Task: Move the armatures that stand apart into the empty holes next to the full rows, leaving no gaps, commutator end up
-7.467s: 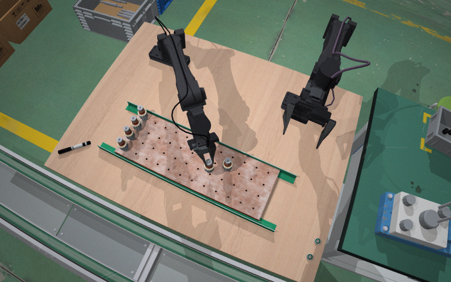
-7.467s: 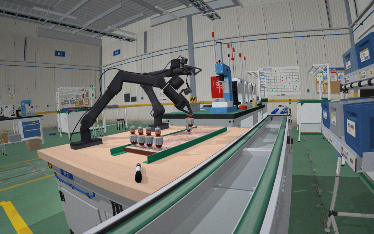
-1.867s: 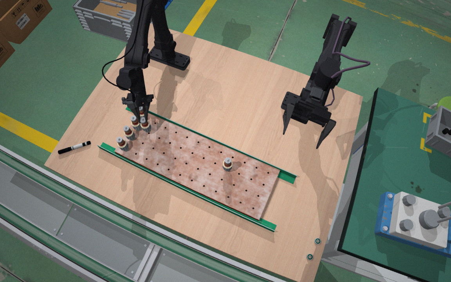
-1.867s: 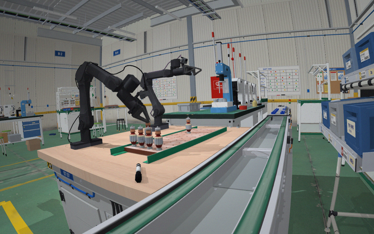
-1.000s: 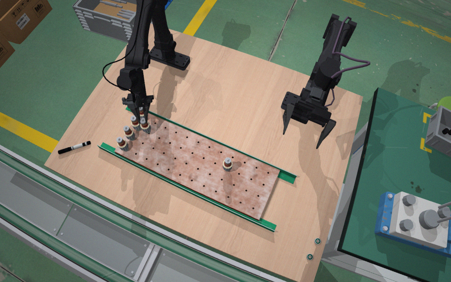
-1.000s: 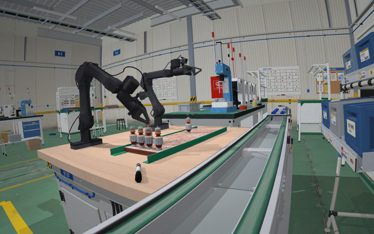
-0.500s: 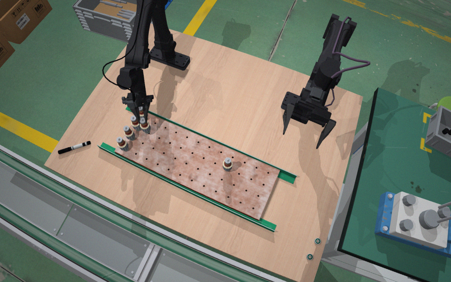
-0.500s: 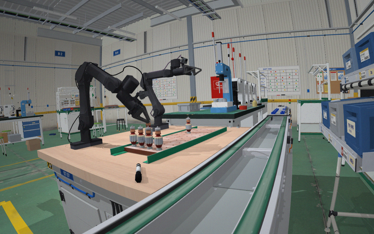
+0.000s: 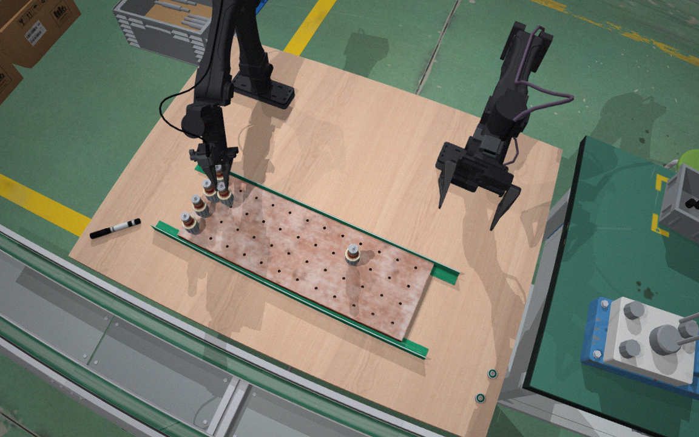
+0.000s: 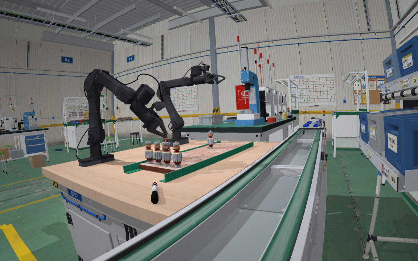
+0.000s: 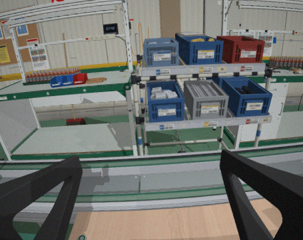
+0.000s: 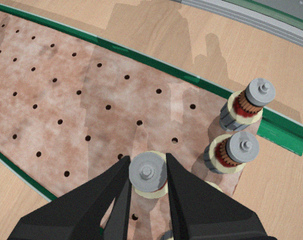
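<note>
The perforated board point(image 9: 409, 298) point(image 12: 151, 108) carries a full end row of upright armatures point(image 9: 199, 206) point(image 10: 176, 154) point(image 12: 229, 153). My right gripper point(image 9: 222, 187) point(image 10: 165, 134) point(image 12: 148, 162) is shut on an armature point(image 9: 225, 195) point(image 12: 148, 171), held upright, commutator end up, at a hole of the second row. Its lower end is partly hidden in the right wrist view; I cannot tell how deep it sits. One lone armature point(image 9: 352, 255) point(image 10: 210, 140) stands upright towards the board's other end. My left gripper point(image 9: 465, 218) point(image 10: 221, 79) point(image 11: 149, 161) is open and empty, high beside the board.
Green rails point(image 9: 297, 300) point(image 10: 210, 161) run along both long sides of the board. A marker point(image 9: 115, 228) point(image 10: 154, 193) lies on the table near one corner. Two small rings point(image 9: 492, 374) point(image 9: 480, 397) lie near another corner. A conveyor point(image 9: 162, 348) passes along the table edge.
</note>
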`<state>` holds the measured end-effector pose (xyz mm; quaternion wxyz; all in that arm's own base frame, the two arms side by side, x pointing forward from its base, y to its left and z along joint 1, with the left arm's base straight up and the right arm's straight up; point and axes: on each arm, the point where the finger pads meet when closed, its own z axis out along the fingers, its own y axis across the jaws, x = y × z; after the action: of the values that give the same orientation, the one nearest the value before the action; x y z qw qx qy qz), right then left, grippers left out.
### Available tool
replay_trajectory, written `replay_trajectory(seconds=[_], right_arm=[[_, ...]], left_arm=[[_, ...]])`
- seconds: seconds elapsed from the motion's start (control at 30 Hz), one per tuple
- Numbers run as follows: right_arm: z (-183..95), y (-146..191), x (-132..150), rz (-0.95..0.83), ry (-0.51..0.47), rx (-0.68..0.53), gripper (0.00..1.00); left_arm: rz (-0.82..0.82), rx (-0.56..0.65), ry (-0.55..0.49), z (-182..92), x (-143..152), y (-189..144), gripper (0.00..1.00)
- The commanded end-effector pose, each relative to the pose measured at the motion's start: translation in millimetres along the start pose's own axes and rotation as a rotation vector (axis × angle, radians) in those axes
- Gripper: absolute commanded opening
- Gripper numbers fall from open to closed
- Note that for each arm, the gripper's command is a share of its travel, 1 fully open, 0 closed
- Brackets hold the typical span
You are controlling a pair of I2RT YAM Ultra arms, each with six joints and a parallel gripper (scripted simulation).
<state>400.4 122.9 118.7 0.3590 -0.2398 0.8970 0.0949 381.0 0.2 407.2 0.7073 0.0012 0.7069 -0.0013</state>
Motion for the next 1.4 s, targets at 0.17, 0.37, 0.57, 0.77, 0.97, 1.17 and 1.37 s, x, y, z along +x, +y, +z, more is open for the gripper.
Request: replay_trajectory(seconds=[0.17, 0.37, 0.57, 0.77, 0.97, 1.17, 1.37], right_arm=[[-17.7, -8.2, -38.1, -0.027, -0.141, 0.023, 0.01], [-7.1, -7.3, -28.1, -0.024, -0.116, 0.016, 0.01], [-6.3, -8.2, -30.2, -0.025, -0.124, 0.018, 0.01], [-2.5, -9.6, -22.8, -0.021, -0.117, 0.020, 0.01], [2.8, -8.1, -16.8, -0.017, -0.110, 0.015, 0.01], [-14.5, -10.0, -41.0, -0.030, -0.172, 0.029, 0.01], [2.4, -8.9, -17.8, -0.016, -0.119, 0.017, 0.01]], left_arm=[[0.003, 0.015, -0.028, -1.0, -16.7, -3.8, 1.00], [0.003, 0.015, -0.028, -1.0, -16.7, -3.8, 1.00], [0.003, 0.015, -0.028, -1.0, -16.7, -3.8, 1.00], [0.003, 0.015, -0.028, -1.0, -16.7, -3.8, 1.00], [0.003, 0.015, -0.028, -1.0, -16.7, -3.8, 1.00], [0.003, 0.015, -0.028, -1.0, -16.7, -3.8, 1.00], [0.003, 0.015, -0.028, -1.0, -16.7, -3.8, 1.00]])
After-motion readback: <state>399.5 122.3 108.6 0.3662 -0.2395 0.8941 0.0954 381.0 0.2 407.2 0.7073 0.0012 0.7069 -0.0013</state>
